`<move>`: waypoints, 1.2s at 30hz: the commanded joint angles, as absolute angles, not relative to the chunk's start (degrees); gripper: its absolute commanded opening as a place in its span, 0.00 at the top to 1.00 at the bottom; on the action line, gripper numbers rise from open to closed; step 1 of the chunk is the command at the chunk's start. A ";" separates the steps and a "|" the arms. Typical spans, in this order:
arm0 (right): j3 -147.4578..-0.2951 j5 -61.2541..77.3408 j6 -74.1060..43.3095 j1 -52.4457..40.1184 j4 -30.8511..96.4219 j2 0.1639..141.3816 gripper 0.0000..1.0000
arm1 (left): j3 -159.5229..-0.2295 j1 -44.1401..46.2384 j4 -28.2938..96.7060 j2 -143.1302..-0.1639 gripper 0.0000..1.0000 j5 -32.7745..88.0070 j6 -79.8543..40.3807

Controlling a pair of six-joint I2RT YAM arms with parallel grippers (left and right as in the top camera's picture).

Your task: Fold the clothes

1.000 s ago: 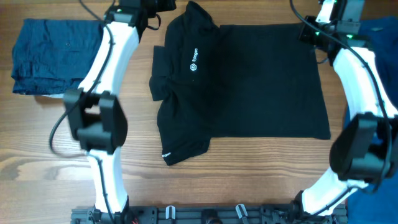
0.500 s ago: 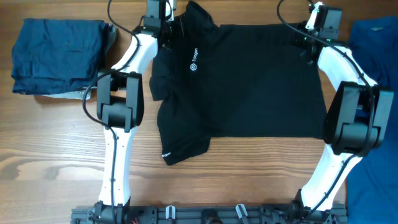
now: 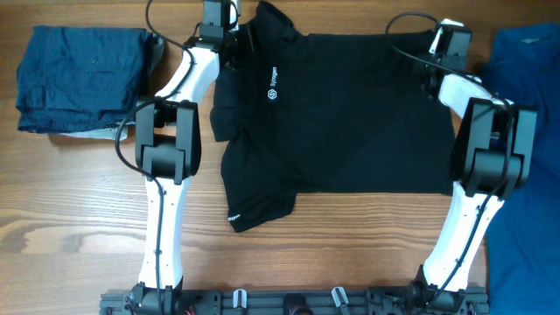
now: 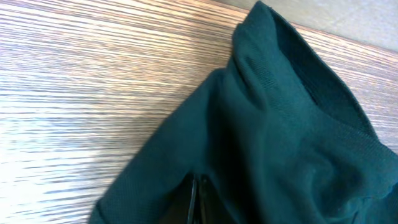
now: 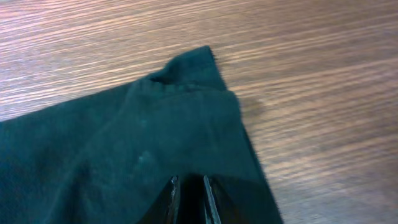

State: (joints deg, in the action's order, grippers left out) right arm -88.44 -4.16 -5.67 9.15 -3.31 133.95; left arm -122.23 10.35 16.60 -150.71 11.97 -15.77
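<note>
The black short-sleeved collared shirt (image 3: pixel 350 114) lies spread on the wooden table, collar to the left, with its white chest logo (image 3: pixel 273 86) facing up. My left gripper (image 3: pixel 233 37) is at the shirt's far left corner by the collar. In the left wrist view its jaws (image 4: pixel 199 199) are shut together with shirt fabric (image 4: pixel 280 143) bunched over them. My right gripper (image 3: pixel 431 63) is at the far right hem corner. In the right wrist view its fingers (image 5: pixel 189 199) are pinched on the shirt's corner fabric (image 5: pixel 137 162).
A stack of dark blue folded garments (image 3: pixel 83 79) lies at the far left of the table. A royal blue garment (image 3: pixel 529 114) lies along the right edge. Bare wood (image 3: pixel 70 227) shows in front of the shirt and to its left.
Both arms have swung in from their wide bent poses and now reach straight to the shirt's far corners. The shirt has barely shifted.
</note>
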 commanded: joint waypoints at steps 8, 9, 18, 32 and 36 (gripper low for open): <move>-88.66 -5.96 -4.62 13.37 -3.90 136.20 0.85 | -122.37 7.90 18.90 -152.79 0.96 8.84 -15.25; -88.66 -5.26 -4.60 13.34 -5.26 136.20 0.85 | -122.39 7.90 17.67 -152.79 0.96 8.84 -15.25; -89.27 -0.16 -6.50 13.39 7.66 117.36 0.50 | -126.98 5.65 22.39 -135.13 0.61 7.60 -15.29; -78.81 -3.42 -33.12 16.38 72.93 86.13 0.33 | -122.93 15.22 87.68 -102.17 0.43 6.04 -19.09; -64.29 -2.96 -32.93 17.87 63.02 82.67 0.25 | -110.61 19.68 83.99 -96.47 0.41 3.51 -21.52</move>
